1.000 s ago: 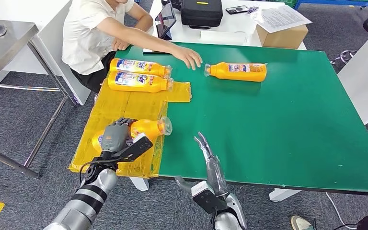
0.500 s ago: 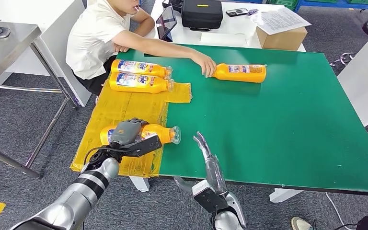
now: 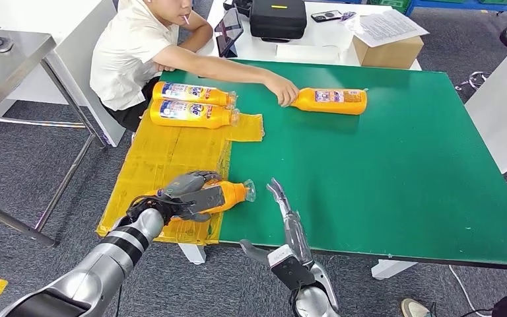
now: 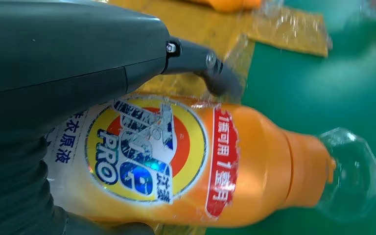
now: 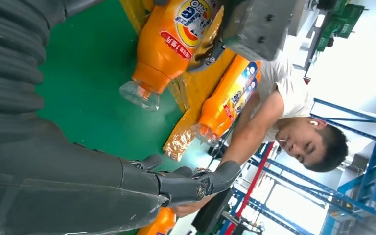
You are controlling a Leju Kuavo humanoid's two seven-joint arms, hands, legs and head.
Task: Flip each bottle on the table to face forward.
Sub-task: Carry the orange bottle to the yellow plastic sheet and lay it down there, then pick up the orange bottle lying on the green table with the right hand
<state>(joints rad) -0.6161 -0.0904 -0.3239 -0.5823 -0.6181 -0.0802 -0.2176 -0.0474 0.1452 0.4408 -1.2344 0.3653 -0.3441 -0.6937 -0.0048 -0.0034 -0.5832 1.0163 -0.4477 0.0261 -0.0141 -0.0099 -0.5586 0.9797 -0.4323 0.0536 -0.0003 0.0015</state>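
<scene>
Head view: four orange bottles [image 3: 191,104], left hand [image 3: 188,195] gripping one

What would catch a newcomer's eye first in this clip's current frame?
The left robot hand grips an orange bottle lying at the near edge of the yellow mat, its clear cap pointing over the green table. At the far side, a person's hand touches another orange bottle. The right robot hand hovers open over the table's near edge.
</scene>
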